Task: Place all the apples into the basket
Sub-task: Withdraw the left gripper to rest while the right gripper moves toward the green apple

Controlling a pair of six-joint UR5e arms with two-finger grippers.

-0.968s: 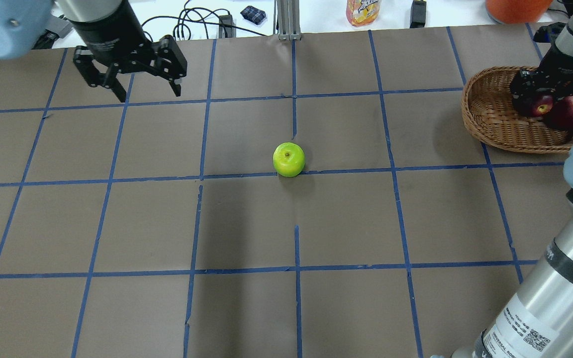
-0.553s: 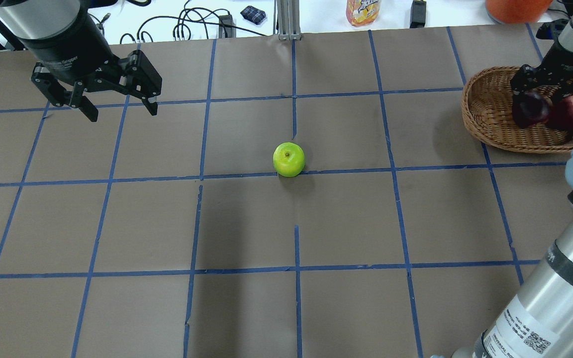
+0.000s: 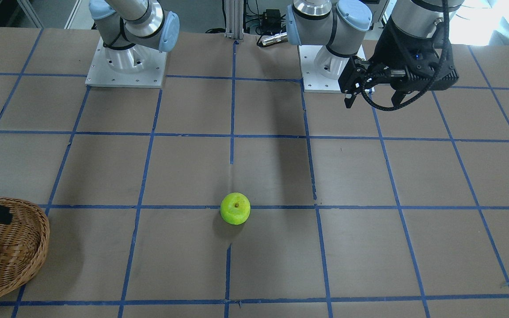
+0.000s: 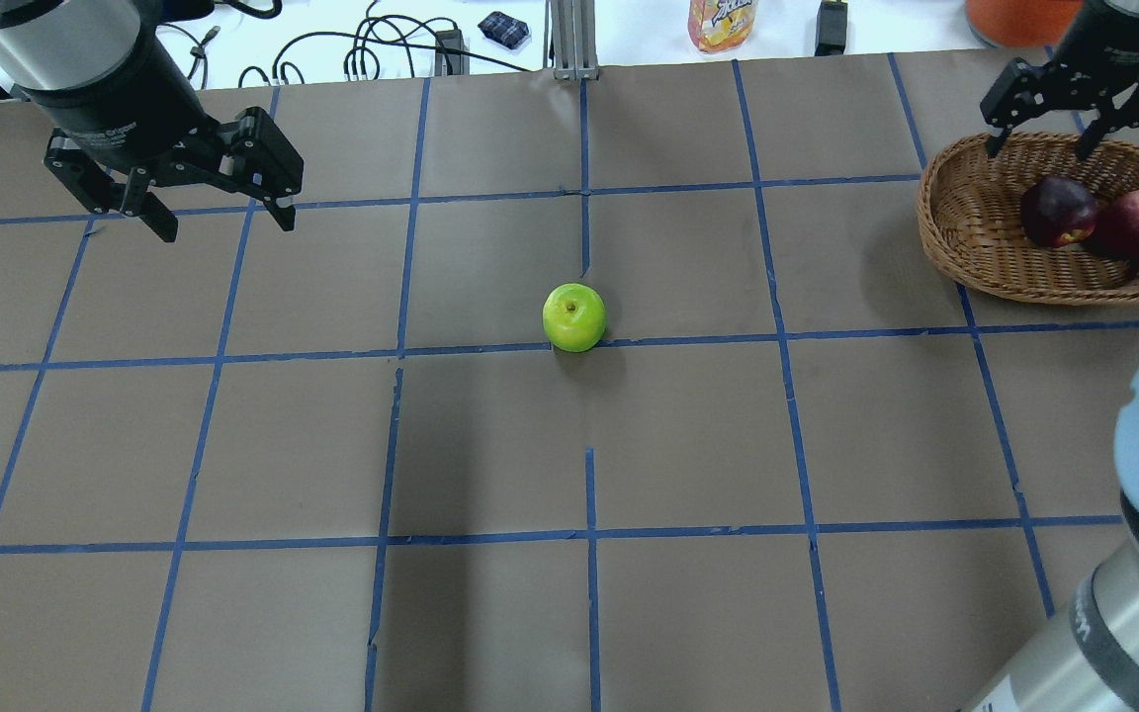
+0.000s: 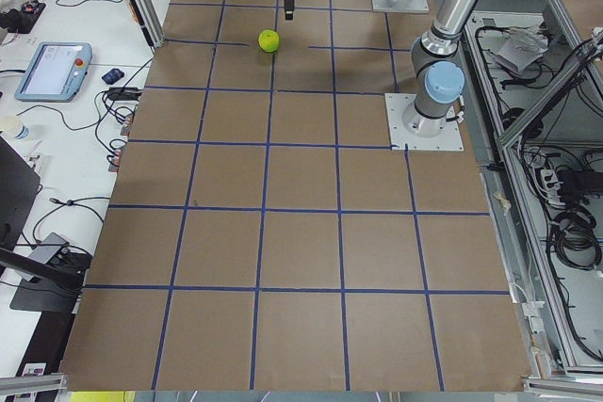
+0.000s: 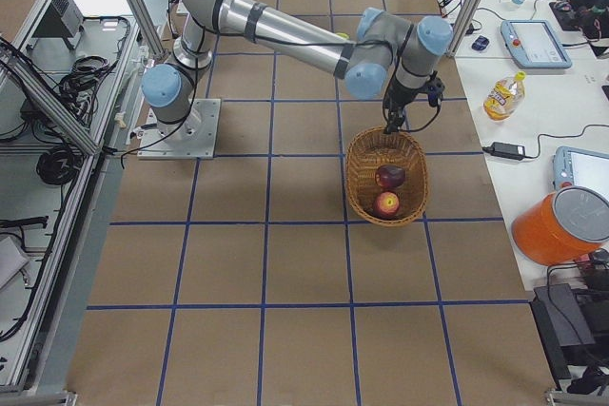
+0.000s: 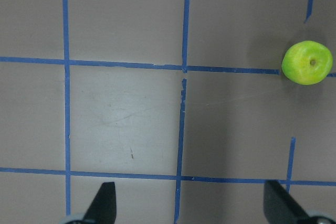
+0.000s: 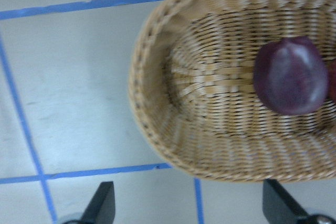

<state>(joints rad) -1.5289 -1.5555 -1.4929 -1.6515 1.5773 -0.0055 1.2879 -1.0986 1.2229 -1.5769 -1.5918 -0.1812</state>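
— Left gripper (image 4: pixel 225 225) hangs open and empty, well apart from the green apple (image 4: pixel 574 316) at mid-table. Right gripper (image 4: pixel 1036 148) gapes empty by the basket (image 4: pixel 965 252), which holds the maroon apple (image 4: pixel 1056 211) and the red apple (image 4: pixel 1138 222).
— Risk: an off-centre finger could nudge the green apple and set it rolling.

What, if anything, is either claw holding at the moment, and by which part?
Nothing. The left claw and the right claw are both open and empty.

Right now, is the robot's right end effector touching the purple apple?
Apart. The overhead view shows the open right end effector over the far rim of the basket, with bare wicker between its fingertips and the dark maroon apple.
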